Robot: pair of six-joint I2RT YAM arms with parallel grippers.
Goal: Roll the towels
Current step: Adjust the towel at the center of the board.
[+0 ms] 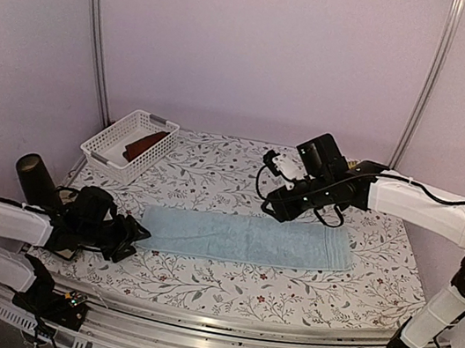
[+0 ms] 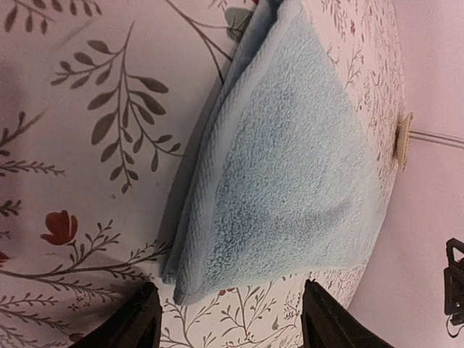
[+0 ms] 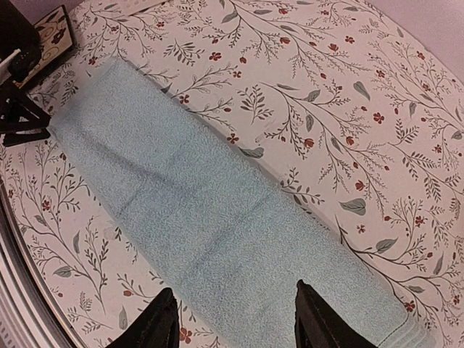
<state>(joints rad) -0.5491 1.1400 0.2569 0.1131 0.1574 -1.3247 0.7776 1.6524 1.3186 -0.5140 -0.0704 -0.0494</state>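
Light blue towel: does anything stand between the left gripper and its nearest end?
Nothing visible does. The left gripper, jaws open, faces the short end of the light blue towel, with only bare flowered tablecloth beside that end.

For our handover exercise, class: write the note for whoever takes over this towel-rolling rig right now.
Left gripper: jaws open, facing the blue towel's left end, not gripping.
Right gripper: jaws open over its right part.
Blue towel lies flat as a long folded strip; red towel sits in the white basket.
Done: nothing rolled.
Left: roll both.
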